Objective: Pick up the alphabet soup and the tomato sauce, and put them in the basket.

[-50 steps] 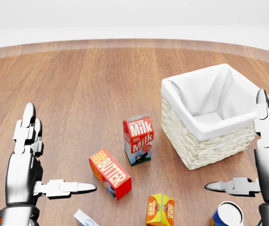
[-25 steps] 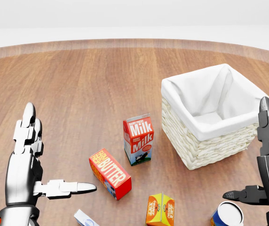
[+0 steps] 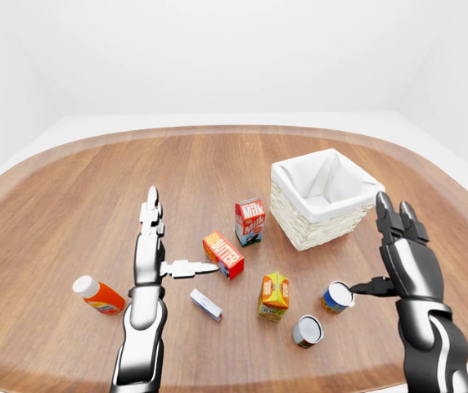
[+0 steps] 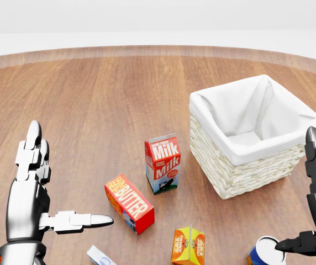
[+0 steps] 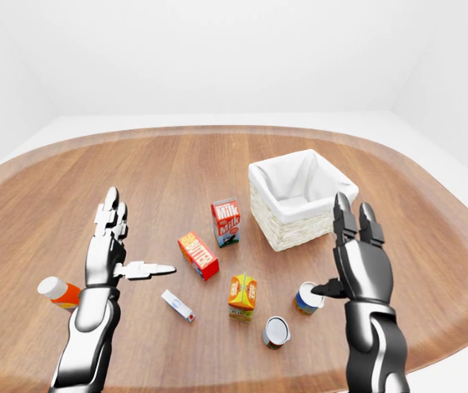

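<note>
- Right hand (image 3: pixel 402 254): mine, fingers spread and upright, thumb tip reaching to the rim of the blue can (image 3: pixel 335 296); nothing is gripped.
- Blue can: upright on the worktop (image 3: pixel 70 196), white lid up, just beside my right thumb. I take it for one of the two task cans — the label is too small to read, so I cannot tell soup from sauce.
- Second can (image 3: pixel 307 331): grey-sided, lower and to the left of the blue one in the left-eye view, near the orange carton (image 3: pixel 274 295). Probably the other task can.
- Basket (image 3: pixel 322 199): white-lined, nothing in it, above the blue can in the same view, well apart.
- Left hand (image 3: pixel 154 246): fingers open and straight, thumb pointing at the butter box (image 3: pixel 223 254); idle.
- Bystanders: milk carton (image 3: pixel 249 221), bottle (image 3: pixel 97 295), small flat packet (image 3: pixel 205 304).
- Method, as I judge it: lower the palm beside the blue can, fingers on its far side, thumb opposite — close mid-height, not at the lid, so that it does not tip toward the grey can.
</note>
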Available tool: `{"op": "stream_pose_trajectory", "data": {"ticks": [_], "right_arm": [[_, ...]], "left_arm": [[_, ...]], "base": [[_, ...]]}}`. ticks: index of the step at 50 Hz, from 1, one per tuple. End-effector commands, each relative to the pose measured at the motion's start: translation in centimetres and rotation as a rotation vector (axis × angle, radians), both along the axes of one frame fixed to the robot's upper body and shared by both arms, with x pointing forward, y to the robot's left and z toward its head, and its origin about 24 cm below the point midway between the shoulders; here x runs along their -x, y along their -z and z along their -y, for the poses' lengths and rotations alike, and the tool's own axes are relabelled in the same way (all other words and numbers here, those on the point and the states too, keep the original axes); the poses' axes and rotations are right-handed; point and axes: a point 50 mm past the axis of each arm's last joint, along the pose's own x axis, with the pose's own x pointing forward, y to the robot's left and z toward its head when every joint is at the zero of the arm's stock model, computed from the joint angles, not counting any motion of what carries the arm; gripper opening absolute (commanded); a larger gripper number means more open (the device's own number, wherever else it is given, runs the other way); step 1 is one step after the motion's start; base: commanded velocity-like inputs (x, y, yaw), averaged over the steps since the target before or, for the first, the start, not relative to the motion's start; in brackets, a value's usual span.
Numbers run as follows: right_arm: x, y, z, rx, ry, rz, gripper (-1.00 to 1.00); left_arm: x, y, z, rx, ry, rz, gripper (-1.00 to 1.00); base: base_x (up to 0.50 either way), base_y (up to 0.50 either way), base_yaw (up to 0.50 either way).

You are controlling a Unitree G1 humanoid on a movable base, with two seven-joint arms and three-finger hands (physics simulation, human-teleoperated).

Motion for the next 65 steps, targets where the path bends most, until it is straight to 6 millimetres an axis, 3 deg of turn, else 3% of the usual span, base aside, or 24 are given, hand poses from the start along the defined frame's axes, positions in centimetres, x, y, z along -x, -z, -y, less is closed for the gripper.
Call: {"op": "stream_pose_trajectory", "data": {"ticks": [1,9,19,32,65], "right_arm": [[0.6,0.0,0.3,0.025,0.010,-0.044,1.00],[1.1,0.3,0.5,0.058,0.023,-0.097,1.00],[1.4,2.6,0.9,0.115,0.067,-0.189,1.00],[1.5,2.5,1.0,0.112,0.061,-0.216,1.00],[0.8,5.2,0.8,0.169,0.056,-0.275,1.00]], "left_arm": [[0.0,0.2,0.0,-0.001,0.005,-0.010,1.00],[0.0,0.2,0.0,-0.002,0.005,-0.011,1.00],[0.0,0.4,0.0,-0.002,0.004,-0.017,1.00],[0.0,0.2,0.1,-0.004,0.005,-0.010,1.00],[0.1,-0.1,0.1,-0.004,0.009,0.006,1.00]], "base": [[0.00,0.00,0.00],[0.00,0.00,0.00],[0.00,0.00,0.00],[0.00,0.00,0.00],[0.00,0.00,0.00]]}}
